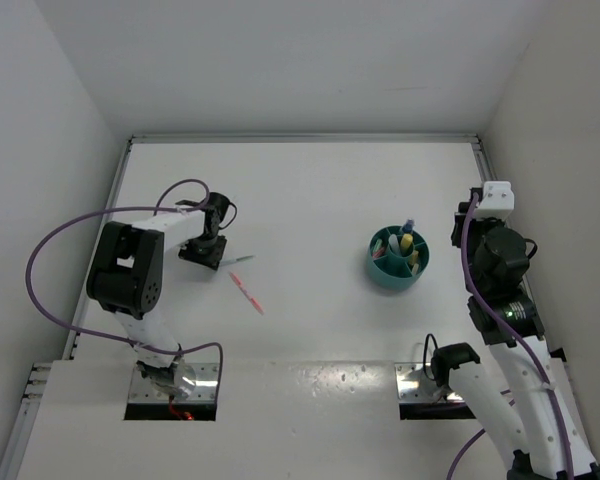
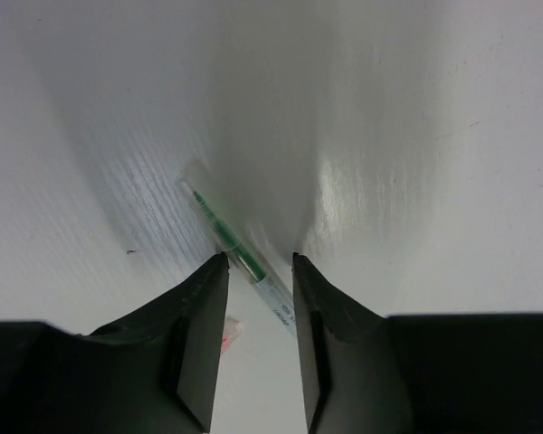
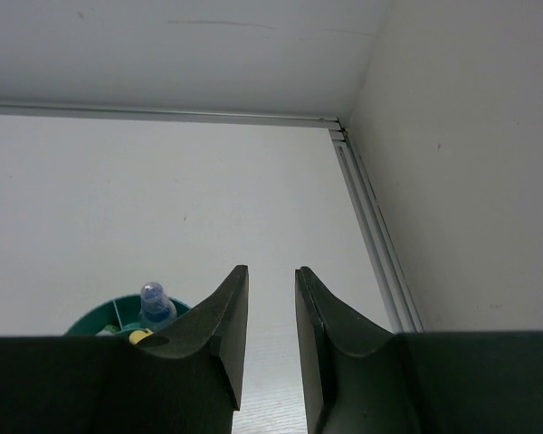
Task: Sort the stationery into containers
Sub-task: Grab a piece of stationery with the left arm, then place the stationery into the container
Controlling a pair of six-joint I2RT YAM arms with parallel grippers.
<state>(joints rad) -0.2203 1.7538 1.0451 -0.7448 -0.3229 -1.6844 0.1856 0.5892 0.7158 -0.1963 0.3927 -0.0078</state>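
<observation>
Green pen [image 2: 219, 224] lies on the worktop [image 1: 320, 200] between my left gripper's [image 2: 260, 262] spread jaws, not yet pinched. My right gripper [image 3: 271, 271] hangs slightly spread near the teal tub [image 1: 383, 276].

No legible text, green pen [image 2: 240, 258] print blurred

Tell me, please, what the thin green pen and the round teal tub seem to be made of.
The thin green pen: probably clear glossy plastic, since a green core shows through its see-through barrel. The round teal tub: likely moulded plastic, smooth and opaque, judging by its evenly coloured wall and thin inner dividers.
</observation>
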